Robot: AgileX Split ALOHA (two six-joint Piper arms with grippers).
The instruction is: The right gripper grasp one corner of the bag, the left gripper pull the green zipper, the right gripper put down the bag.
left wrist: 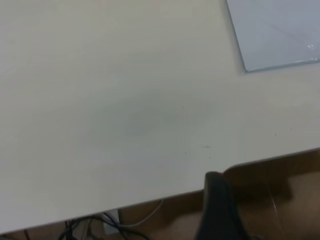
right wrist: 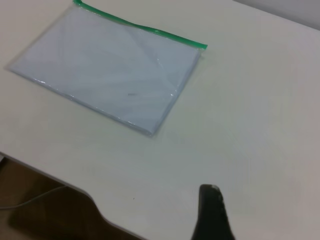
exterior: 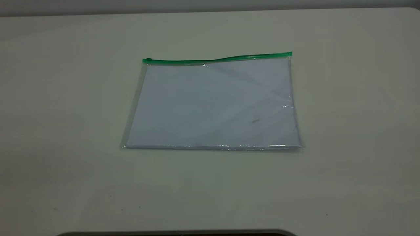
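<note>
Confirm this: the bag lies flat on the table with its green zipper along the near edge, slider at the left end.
Not quite. The exterior view shows the green zipper along the far edge of the bag, not the near one. The rest holds: flat on the table, slider at the left end.

Steep overhead exterior; both wrist views sharing the bag (exterior: 213, 105)

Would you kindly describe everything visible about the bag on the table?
The bag is a flat, rectangular clear plastic pouch holding pale white sheets. A green zipper runs along its far long edge, with the slider tab at the left end. It lies flat on the white table, with nothing else touching it.
</note>
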